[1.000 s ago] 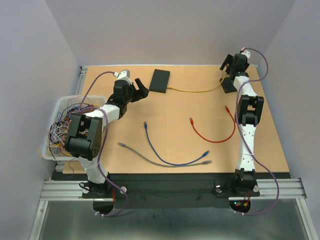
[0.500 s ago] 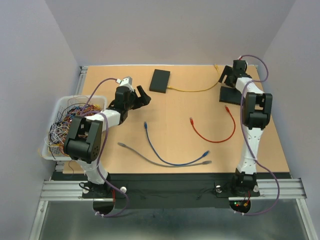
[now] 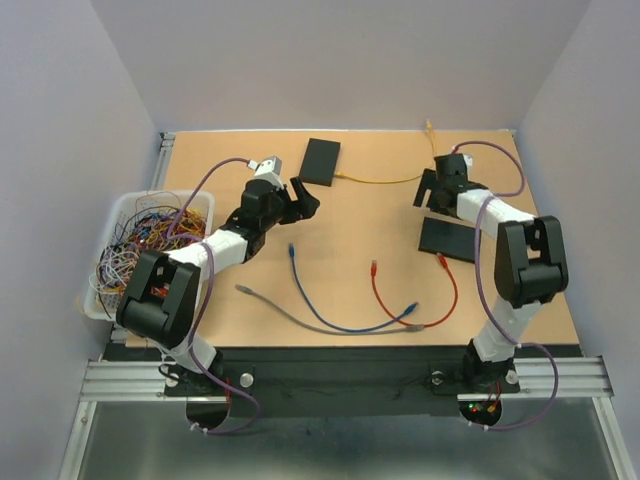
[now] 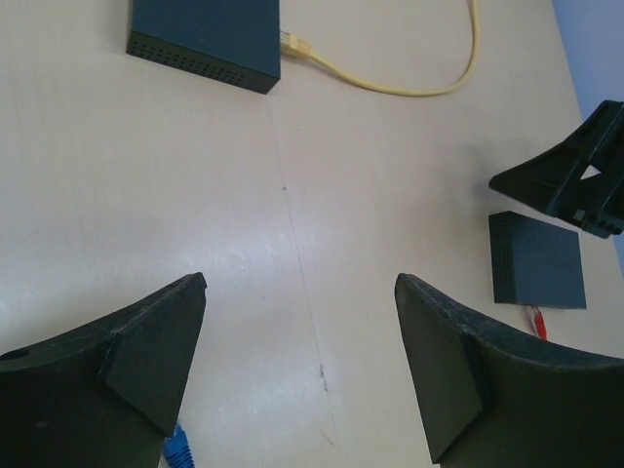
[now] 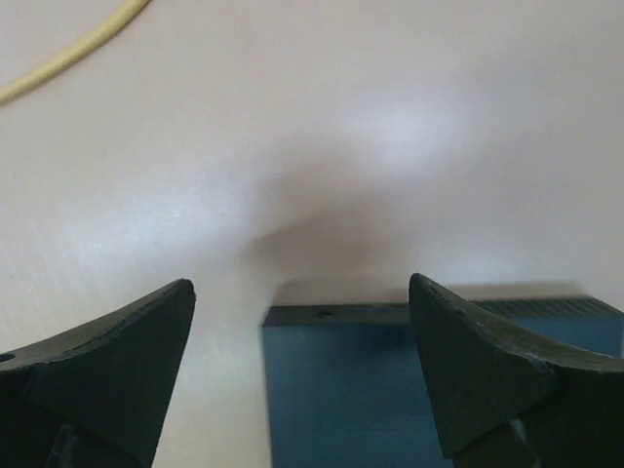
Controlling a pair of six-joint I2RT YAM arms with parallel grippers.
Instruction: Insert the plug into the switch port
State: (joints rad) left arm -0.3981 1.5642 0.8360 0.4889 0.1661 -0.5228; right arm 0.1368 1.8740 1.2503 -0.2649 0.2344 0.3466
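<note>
A black switch (image 3: 322,160) lies at the back centre with a yellow cable (image 3: 380,181) in its side; both show in the left wrist view (image 4: 205,39). A second, larger black switch (image 3: 450,240) lies at the right, with one red plug (image 3: 441,258) against its near edge. My right gripper (image 3: 428,198) is open and empty just behind this switch, whose top fills the lower right wrist view (image 5: 429,390). My left gripper (image 3: 305,200) is open and empty over bare table (image 4: 300,280), with a blue plug (image 4: 178,448) by its left finger.
The red cable (image 3: 400,300), a blue cable (image 3: 330,315) and a grey cable (image 3: 290,312) lie loose on the near half of the table. A white bin of tangled wires (image 3: 140,245) stands at the left edge.
The larger switch and its red cable have moved from the back right toward the near side, along with my right gripper. My left gripper has moved right and nearer.
</note>
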